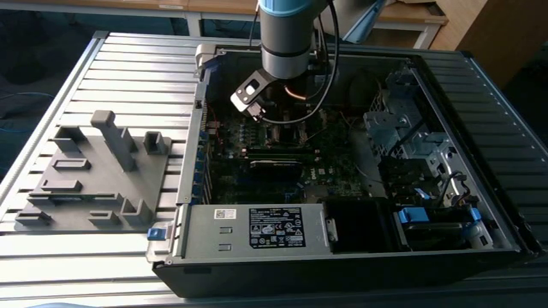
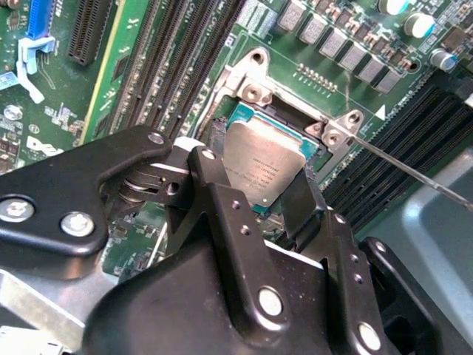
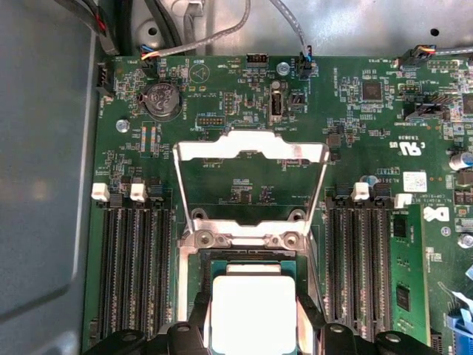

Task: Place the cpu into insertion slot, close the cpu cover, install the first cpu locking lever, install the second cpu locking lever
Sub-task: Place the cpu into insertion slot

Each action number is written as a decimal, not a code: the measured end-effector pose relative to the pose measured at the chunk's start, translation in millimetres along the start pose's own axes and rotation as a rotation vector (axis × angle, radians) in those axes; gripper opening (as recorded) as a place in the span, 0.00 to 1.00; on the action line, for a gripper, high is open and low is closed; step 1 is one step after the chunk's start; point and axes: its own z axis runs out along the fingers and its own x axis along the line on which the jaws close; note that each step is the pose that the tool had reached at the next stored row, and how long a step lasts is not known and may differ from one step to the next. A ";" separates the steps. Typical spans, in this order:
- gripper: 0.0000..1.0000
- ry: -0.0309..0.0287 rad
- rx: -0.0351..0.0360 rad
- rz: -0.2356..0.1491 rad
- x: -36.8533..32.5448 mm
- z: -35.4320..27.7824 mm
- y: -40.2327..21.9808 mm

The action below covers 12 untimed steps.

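Gripper (image 2: 255, 177) pinched the cpu (image 2: 264, 159) by two opposite edges, fingers (image 2: 214, 196) pressed against its sides. Cpu was right over the slot (image 3: 244, 257) and low in it; couldn't tell if it was fully seated. In the first wrist view the cover (image 3: 251, 146) stood open, hinged up off the slot. In the exterior view the arm (image 1: 287, 45) reached down into the open case (image 1: 479, 147) over the board (image 1: 256, 173).

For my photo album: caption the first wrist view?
The gripper holds the cpu at the insertion slot; cpu cover open.
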 end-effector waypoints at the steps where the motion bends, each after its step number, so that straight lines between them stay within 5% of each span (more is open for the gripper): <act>1: 0.54 0.0001 0.0000 0.000 0.2 0.0 0.0; 12: 0.54 0.0000 0.0001 0.000 1.3 0.4 0.8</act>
